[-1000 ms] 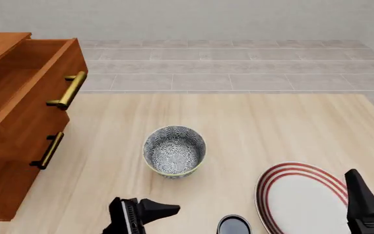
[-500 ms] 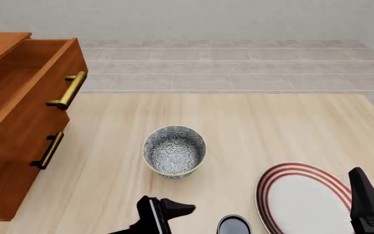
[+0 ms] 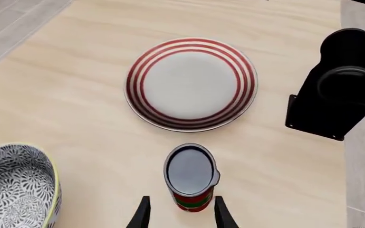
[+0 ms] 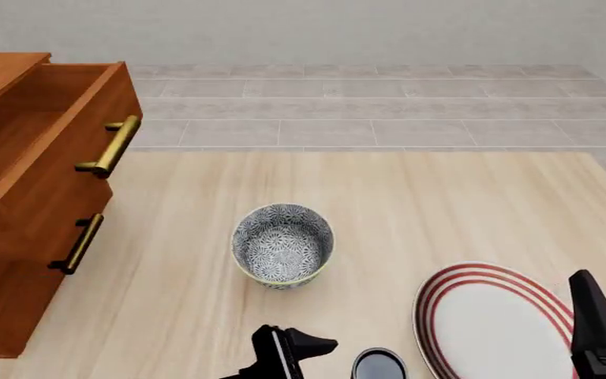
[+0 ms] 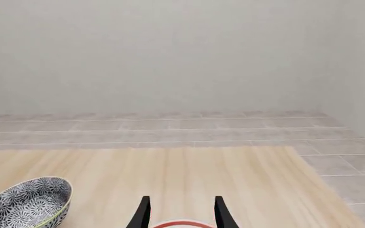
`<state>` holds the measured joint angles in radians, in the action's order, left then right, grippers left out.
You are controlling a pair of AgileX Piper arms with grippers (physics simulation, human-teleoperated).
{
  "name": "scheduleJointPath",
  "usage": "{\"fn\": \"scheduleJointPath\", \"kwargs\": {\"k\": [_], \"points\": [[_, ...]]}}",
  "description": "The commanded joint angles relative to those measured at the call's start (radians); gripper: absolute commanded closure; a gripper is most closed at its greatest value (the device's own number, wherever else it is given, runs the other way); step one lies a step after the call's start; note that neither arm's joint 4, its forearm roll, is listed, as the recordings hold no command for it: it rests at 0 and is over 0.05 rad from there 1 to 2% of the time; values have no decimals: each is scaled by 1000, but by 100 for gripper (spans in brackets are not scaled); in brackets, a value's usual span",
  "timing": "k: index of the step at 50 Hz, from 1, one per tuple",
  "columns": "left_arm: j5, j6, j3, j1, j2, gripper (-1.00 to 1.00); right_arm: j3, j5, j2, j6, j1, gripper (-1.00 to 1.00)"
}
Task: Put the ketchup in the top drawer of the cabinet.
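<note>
The ketchup [image 3: 191, 176] is a small red can with a dark round top, standing upright on the table near its front edge [image 4: 378, 365]. My left gripper [image 3: 181, 205] is open, one fingertip on either side of the can's base, not closed on it; in the front view it [image 4: 312, 348] sits just left of the can. The cabinet [image 4: 9, 260] stands at the far left with its top drawer [image 4: 40, 134] pulled out and showing nothing inside. My right gripper [image 4: 595, 316] is open at the right edge, over the plate's rim, with nothing between its fingers [image 5: 143, 213].
A patterned grey bowl [image 4: 282, 243] stands mid-table, behind the left gripper and between the can and the cabinet. A white plate with red rings [image 4: 492, 320] lies right of the can. The lower drawer front [image 4: 29, 229] is shut. The right arm's black body [image 3: 341, 85] shows at the plate's right side.
My left gripper has slid right along the table's front edge, from well left of the can to right beside it. The right gripper has barely shifted.
</note>
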<state>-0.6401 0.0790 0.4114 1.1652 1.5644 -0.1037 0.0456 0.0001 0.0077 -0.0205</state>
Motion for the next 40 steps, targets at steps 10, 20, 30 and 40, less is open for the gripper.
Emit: {"fn": "scheduleJointPath", "kwargs": {"k": [10, 20, 30, 40], "points": [[-36, 8, 44, 28, 108, -100, -9, 10, 0, -2, -34, -100], [-70, 7, 53, 26, 173, -100, -21, 18, 0, 0, -43, -100], [-107, 51, 54, -3, 221, -100, -23, 23, 0, -34, -42, -100], [-126, 60, 68, -4, 254, -100, -31, 31, 0, -37, -36, -100]]}}
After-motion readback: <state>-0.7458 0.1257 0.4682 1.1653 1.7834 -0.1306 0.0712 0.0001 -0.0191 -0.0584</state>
